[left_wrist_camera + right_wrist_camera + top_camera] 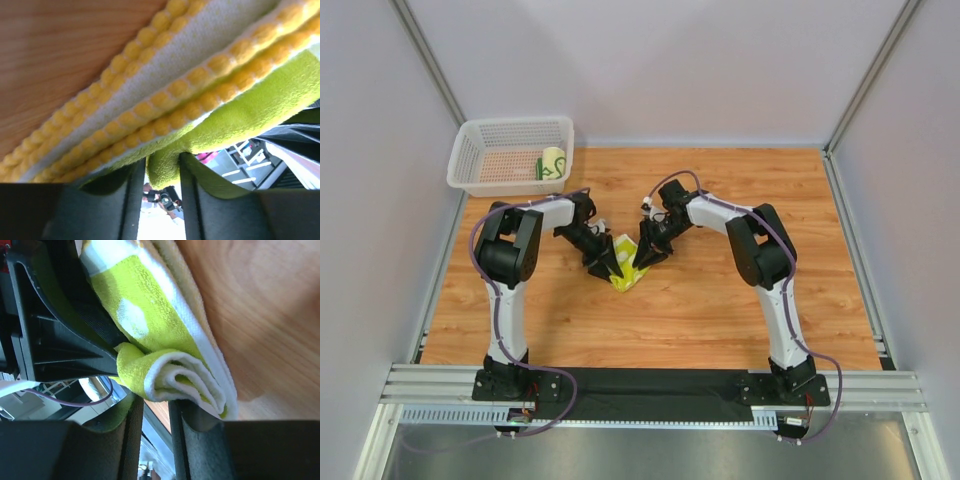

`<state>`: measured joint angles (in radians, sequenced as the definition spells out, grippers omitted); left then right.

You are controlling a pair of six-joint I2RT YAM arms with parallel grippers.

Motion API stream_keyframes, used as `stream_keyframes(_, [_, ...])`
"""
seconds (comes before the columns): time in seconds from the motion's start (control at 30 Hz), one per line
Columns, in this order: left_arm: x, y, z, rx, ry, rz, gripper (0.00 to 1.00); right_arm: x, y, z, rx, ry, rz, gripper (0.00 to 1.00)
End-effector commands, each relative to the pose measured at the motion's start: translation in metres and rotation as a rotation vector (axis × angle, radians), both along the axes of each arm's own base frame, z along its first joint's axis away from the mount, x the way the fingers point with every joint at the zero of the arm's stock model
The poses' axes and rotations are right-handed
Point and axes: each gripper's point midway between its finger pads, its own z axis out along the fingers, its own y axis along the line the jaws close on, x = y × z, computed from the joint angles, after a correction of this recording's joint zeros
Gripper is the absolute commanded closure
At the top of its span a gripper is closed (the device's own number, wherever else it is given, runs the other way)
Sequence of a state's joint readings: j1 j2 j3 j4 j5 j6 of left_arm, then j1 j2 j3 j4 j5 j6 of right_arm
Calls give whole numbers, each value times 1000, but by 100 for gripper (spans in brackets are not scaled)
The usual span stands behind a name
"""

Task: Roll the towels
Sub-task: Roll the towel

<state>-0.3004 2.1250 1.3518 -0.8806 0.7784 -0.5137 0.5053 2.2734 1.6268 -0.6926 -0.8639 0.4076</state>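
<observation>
A lime-yellow towel (625,276) lies partly rolled on the wooden table between my two grippers. My left gripper (609,266) meets it from the left and my right gripper (640,260) from the right. In the left wrist view the left gripper (161,172) is partly open around a lime fold of the towel (225,115). In the right wrist view the towel's rolled white-edged end (175,377) sits across the tips of the right gripper (156,400), whose jaws stand narrowly apart and pinch it. Another rolled towel (553,160) lies in the basket.
A white mesh basket (515,122) stands at the far left corner of the table (740,290). Grey walls enclose the table on three sides. The arm bases sit on a black rail at the near edge.
</observation>
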Motion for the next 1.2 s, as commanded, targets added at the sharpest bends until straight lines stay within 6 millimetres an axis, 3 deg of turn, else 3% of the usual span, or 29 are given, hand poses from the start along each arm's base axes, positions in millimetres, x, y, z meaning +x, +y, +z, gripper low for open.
stream_keyframes(0.0, [4,11,-1,73,-30,-24,59,23,-5,-12,-65,-43,-56,72])
stream_keyframes(0.17, [11,16,8,105,-75,-32,45,18,-16,-31,-159,-14,-74,73])
stream_keyframes(0.33, [25,24,29,166,-194,-42,45,13,-24,-41,-210,14,-69,73])
stream_keyframes(0.57, [46,59,61,486,-512,-132,51,12,-25,-37,-225,26,-67,73])
stream_keyframes(0.7, [48,41,91,510,-760,-223,52,12,-25,-32,-234,33,-66,72])
stream_keyframes(0.8, [34,5,104,439,-921,-363,52,11,-26,-30,-243,39,-68,72])
stream_keyframes(0.83, [22,-12,104,401,-944,-420,52,12,-26,-29,-244,39,-67,72])
stream_keyframes(0.93, [6,-32,94,339,-949,-487,52,11,-27,-28,-252,45,-66,73])
stream_keyframes(1.17, [-10,-45,61,314,-882,-517,53,10,-27,-27,-252,50,-67,73])
